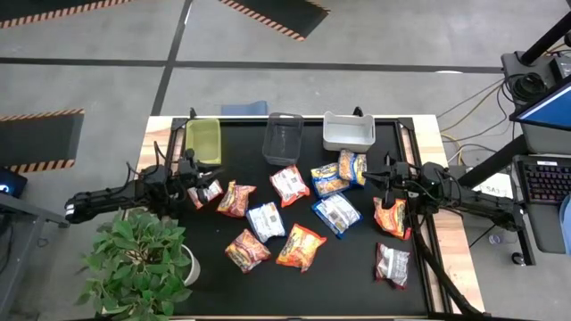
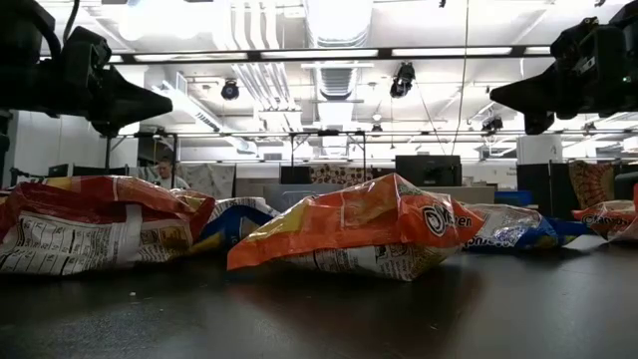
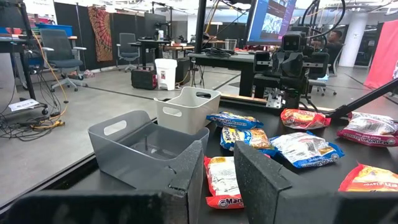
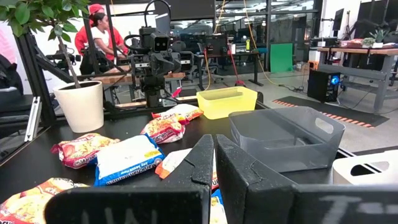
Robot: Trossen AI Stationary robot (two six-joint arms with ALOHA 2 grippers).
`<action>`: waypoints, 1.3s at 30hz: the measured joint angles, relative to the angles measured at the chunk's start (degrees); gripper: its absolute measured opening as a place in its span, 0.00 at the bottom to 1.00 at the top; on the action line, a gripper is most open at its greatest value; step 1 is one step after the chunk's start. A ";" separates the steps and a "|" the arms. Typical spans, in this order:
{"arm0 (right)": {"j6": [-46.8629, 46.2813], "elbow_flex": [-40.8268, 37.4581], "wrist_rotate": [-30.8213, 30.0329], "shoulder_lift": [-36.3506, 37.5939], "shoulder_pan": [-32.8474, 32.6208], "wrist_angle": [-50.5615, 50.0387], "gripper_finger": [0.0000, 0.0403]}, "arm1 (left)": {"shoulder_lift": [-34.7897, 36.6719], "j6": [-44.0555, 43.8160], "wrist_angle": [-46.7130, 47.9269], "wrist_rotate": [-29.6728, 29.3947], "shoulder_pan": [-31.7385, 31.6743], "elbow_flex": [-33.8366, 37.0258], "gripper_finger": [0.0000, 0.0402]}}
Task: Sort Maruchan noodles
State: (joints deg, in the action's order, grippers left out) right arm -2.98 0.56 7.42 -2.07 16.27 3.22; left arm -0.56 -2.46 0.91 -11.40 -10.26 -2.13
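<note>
Several Maruchan noodle packets lie flat on the black mat: orange ones, blue-and-yellow ones, blue-and-white ones and a silver-and-red one. My left gripper hovers level at the mat's left side, open, with nothing between its fingers. My right gripper hovers level at the right side, shut and holding nothing. In the low view an orange packet fills the middle.
Three bins stand in a row along the far edge: a yellow-green one, a dark grey one and a white one. A potted plant stands at the near left corner. A person is in the room beyond the table.
</note>
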 joint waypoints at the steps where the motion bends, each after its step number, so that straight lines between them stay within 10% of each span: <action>1: 0.00 0.02 0.00 -0.02 0.00 0.00 0.02 | 0.02 -0.01 -0.01 -0.01 0.00 0.00 0.19; 33: -0.54 0.00 0.04 -0.02 0.00 0.03 0.02 | 0.01 -0.01 0.00 -0.01 0.00 0.00 0.19; 39: -28.02 0.02 0.54 0.00 -0.02 0.22 0.02 | 0.00 -0.02 -0.05 -0.02 -0.02 0.01 0.19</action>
State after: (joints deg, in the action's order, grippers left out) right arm -31.00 0.58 7.96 -2.07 16.25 3.44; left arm -0.56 -2.48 0.86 -11.42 -10.28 -2.12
